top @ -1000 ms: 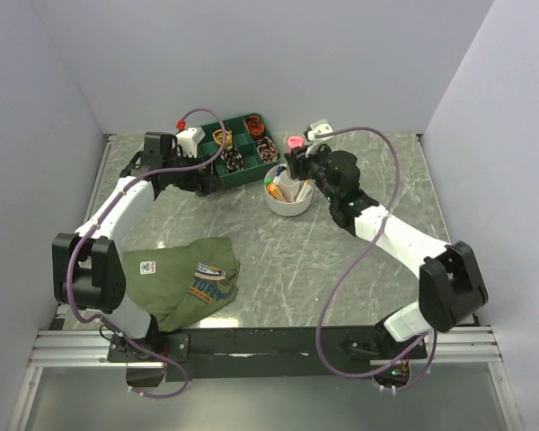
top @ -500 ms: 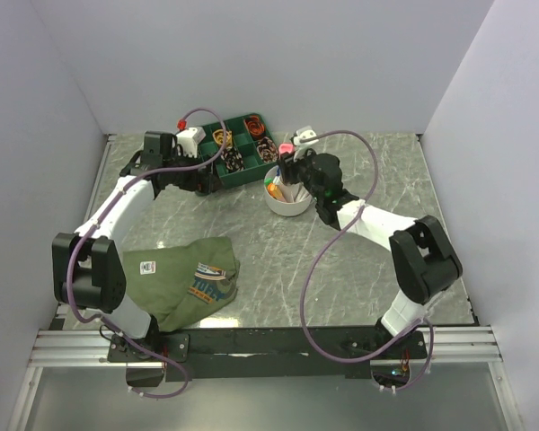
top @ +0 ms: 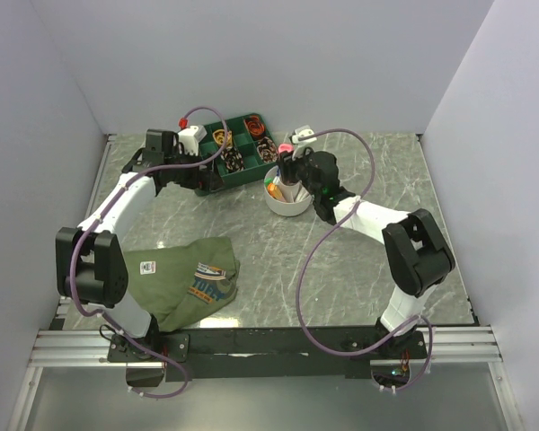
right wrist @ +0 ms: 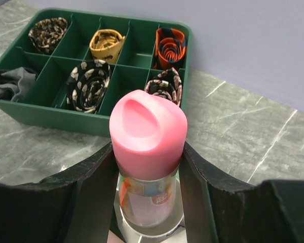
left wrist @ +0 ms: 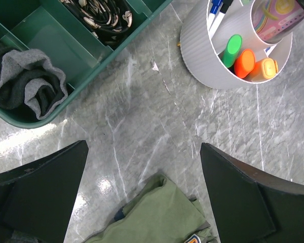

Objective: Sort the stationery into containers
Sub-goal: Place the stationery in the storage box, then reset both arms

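Stationery (left wrist: 243, 61) is nearly all gathered in the white cup (left wrist: 202, 55), which stands at upper centre of the top view, just right of the green tray (right wrist: 55, 119). Green, orange and yellow-orange highlighters and some blue-and-white pens stand in the cup's outer compartments.

One piece is not yet released: the right hand (right wrist: 148, 195) hangs over the cup with its fingers pinching a pink-capped bottle (right wrist: 148, 134) upright. The bottle's lower end appears to sit in the cup's central tube, though how deep cannot be told.

The left hand (left wrist: 144, 195) hovers at the tray's near corner, fingers spread wide with nothing between them.

On the table (top: 341, 260) no loose pen or marker shows; only the olive shirt (top: 184, 278) lies at lower left, and whether it covers anything cannot be seen.

The sorting therefore looks almost finished. What seems left is to let go of the pink-capped bottle and lift the right hand away.
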{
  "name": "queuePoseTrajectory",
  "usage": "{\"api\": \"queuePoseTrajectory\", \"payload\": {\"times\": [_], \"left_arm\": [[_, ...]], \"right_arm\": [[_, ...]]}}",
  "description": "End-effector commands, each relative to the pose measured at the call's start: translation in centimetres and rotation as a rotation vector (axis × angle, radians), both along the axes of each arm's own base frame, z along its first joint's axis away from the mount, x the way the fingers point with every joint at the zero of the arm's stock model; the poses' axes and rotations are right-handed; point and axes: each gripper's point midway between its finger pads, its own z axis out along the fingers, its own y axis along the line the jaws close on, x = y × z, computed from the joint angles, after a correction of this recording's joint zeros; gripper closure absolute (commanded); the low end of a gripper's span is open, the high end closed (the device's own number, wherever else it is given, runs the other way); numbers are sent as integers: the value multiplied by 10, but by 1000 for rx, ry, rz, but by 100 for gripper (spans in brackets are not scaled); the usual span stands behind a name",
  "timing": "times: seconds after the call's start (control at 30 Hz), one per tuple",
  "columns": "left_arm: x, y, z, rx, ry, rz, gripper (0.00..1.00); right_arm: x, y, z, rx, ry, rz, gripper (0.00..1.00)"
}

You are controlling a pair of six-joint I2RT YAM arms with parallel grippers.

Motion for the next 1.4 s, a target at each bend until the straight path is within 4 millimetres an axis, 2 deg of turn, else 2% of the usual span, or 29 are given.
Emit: {"api": "queuePoseTrajectory", "payload": {"times": [0.0, 0.07, 0.1, 0.17, 0.2, 0.27, 0.3, 0.37, 0.4, 0.5, 0.53, 0.57, 0.63, 0.73, 0.87, 0.93, 1.03, 1.17, 1.3, 1.37], "left_arm": [[9, -3, 24, -18, -72, -18, 0], [9, -3, 26, -19, -80, -18, 1], [8, -3, 27, -20, -81, -19, 0], [8, -3, 30, -23, -92, -18, 0], [8, -4, 32, -25, -95, -19, 0], [7, -3, 34, -34, -102, -14, 1], [7, -4, 35, -38, -107, -16, 1], [6, -4, 40, -45, -118, -14, 1], [5, -5, 43, -48, -127, -17, 1], [3, -4, 51, -54, -148, -13, 1], [3, -4, 55, -54, -162, -9, 0], [2, -3, 55, -49, -165, -3, 1], [-1, 0, 61, -41, -184, 7, 1], [-2, 10, 65, -11, -211, 51, 1], [-9, 13, 63, -3, -225, 59, 1], [-12, 14, 58, 7, -225, 62, 0], [-14, 19, 52, 30, -228, 68, 1], [-17, 25, 37, 56, -205, 77, 1], [-15, 33, 28, 67, -181, 100, 0], [-12, 35, 26, 69, -173, 108, 1]], "right_arm": [[8, -3, 43, 68, -88, -24, 67], [4, -5, 43, 68, -81, -27, 55], [0, -6, 51, 72, -88, -23, 46], [-5, -8, 52, 68, -78, -21, 42], [-9, -10, 62, 76, -89, -18, 41], [-15, -13, 66, 69, -76, -18, 37], [-20, -16, 78, 78, -90, -20, 35], [-27, -20, 79, 67, -77, -24, 29], [-32, -23, 89, 74, -92, -24, 25], [-44, -31, 94, 50, -75, -28, 12], [-46, -33, 97, 38, -69, -28, 2], [-50, -39, 82, -4, -1, -40, 0], [-60, -44, 78, -29, 62, -36, 0], [-86, -59, 43, -105, 204, -23, 0], [-119, -99, 12, -197, 314, -142, 0], [-127, -121, -1, -237, 345, -239, 0], [-145, -144, -8, -287, 379, -306, 0], [-161, -165, 0, -309, 373, -377, 0], [-168, -174, 9, -323, 343, -387, 0], [-169, -179, 6, -321, 344, -396, 0]]}}
